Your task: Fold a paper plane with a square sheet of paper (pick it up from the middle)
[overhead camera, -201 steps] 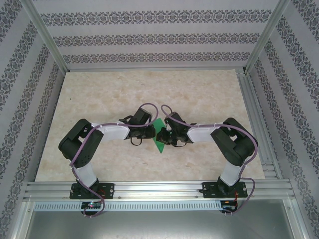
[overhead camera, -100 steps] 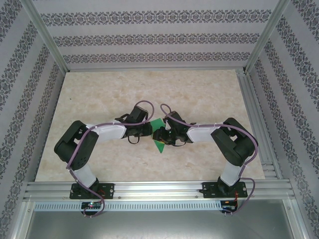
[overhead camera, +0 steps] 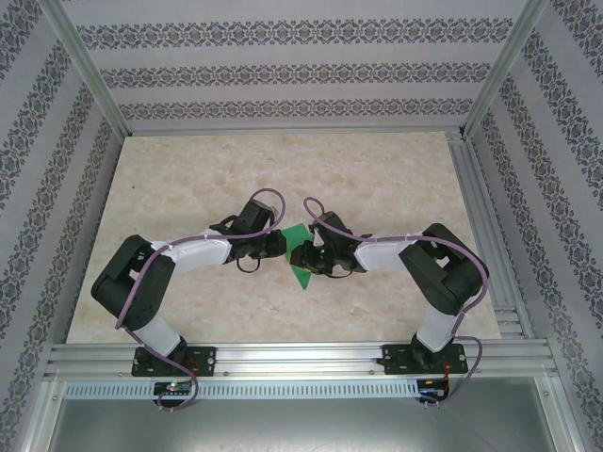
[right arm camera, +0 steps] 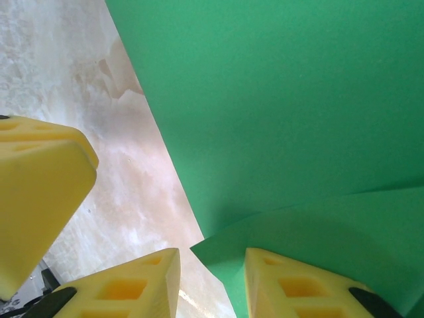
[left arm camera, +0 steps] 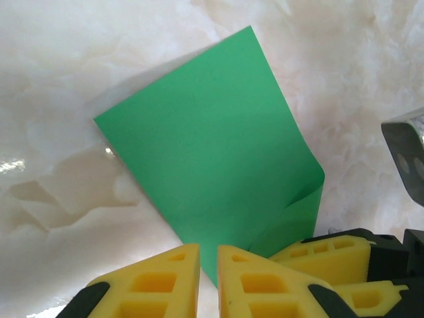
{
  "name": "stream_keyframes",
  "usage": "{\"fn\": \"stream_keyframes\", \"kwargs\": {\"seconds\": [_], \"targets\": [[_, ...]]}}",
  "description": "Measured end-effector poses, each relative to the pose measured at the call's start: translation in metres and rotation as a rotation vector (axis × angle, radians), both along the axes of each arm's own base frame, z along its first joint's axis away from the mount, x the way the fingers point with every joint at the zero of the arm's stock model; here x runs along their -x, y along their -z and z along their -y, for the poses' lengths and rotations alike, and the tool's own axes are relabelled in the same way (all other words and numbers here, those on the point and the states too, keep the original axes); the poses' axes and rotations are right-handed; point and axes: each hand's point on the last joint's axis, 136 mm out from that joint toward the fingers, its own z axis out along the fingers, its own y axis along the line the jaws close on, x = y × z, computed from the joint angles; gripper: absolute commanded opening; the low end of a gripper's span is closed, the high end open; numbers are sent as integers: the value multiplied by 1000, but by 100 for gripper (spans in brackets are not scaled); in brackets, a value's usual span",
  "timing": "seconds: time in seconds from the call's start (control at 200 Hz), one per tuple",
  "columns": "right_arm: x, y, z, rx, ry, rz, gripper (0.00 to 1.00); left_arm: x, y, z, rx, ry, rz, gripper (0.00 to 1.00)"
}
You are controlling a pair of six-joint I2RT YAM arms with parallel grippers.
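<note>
jaws of our left gripper (left arm camera: 209, 281) hover over the square sheet of paper (left arm camera: 212, 152) mid-frame; right gripper (right arm camera: 212, 278) gapes at its edge; marbled table (overhead camera: 377, 169), patterned walls (overhead camera: 283, 75).

You've got the square sheet of paper (overhead camera: 303, 274) with the left gripper (overhead camera: 281, 247) at its left edge, the right gripper (overhead camera: 296, 256) at its right.

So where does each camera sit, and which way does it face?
Top external: above, behind the arms, looking down at the table; both arms show.
Left wrist: on the left arm, looking down past the left tool at the green paper sheet.
Right wrist: close over the sheet, past the right tool.
Shared by all: the sheet.
</note>
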Motion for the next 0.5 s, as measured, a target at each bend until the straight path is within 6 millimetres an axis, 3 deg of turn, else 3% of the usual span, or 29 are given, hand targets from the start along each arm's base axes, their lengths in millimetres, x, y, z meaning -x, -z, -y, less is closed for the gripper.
{"fn": "stream_keyframes", "kwargs": {"seconds": [0.5], "targets": [[0, 7, 10, 2, 15, 4, 1, 9, -3, 11, 56, 49, -29, 16]]}}
